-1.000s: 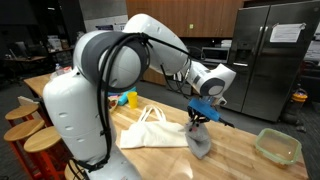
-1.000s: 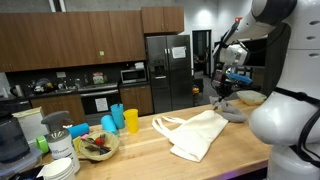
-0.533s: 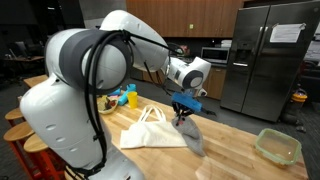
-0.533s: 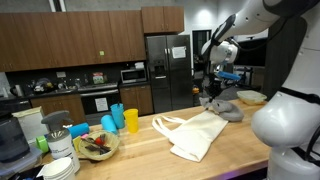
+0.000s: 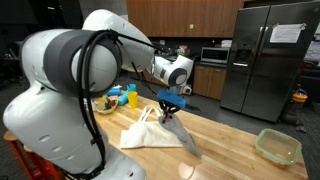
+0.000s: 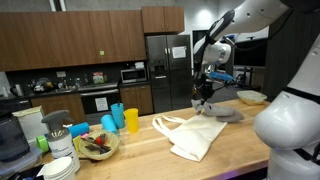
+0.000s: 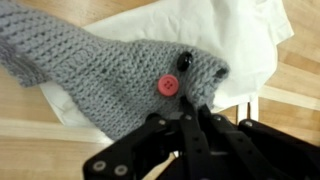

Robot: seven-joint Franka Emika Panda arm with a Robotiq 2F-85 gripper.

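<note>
Exterior views flank the arm (image 5: 60, 90), both facing across counter (image 5: 230, 130) to fridge (image 5: 272, 60) — wrist view close above knit cloth (image 7: 90, 70)

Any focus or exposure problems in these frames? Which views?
Wrist view: the gripper hardware close to the lens is dark and soft; the grey knit cloth and pink button are sharp enough; the white bag is nearly blown out. In an exterior view, the arm's shell looms large and slightly soft, hiding much of the scene.
</note>
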